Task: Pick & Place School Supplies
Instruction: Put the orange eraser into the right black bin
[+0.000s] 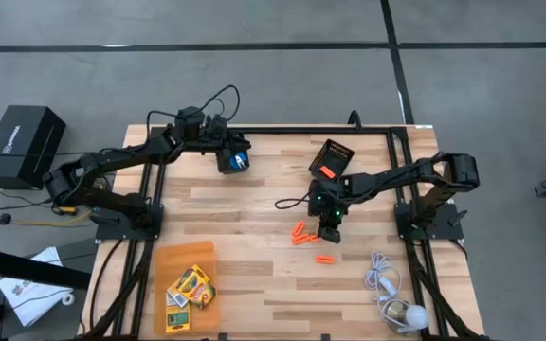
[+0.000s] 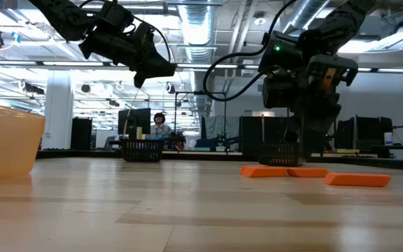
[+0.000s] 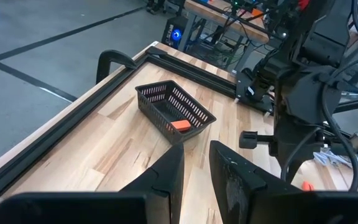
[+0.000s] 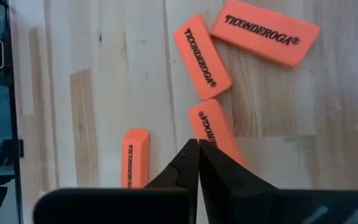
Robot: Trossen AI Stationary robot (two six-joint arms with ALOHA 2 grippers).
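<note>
Several orange erasers lie flat on the wood near the table's middle, and one more lies a little nearer. My right gripper is shut and points down; its tips stand over the end of one eraser, low by the table. Yellow-and-green crayon boxes lie in an orange tray. My left gripper hovers high near the far edge, with something blue showing in a black bin below it. In the left wrist view nothing shows in the narrow gap between its fingers. My left gripper has nothing at its fingers, and the blue thing shows only from above. The blue thing rests in the bin on the table. My right gripper's shut tips overlap one eraser's end from above; whether they touch it, I cannot tell.
A black mesh bin with one orange eraser inside stands near the far edge, just behind my right gripper. A white cord with a bulb lies at the near right corner. Black rails frame the table.
</note>
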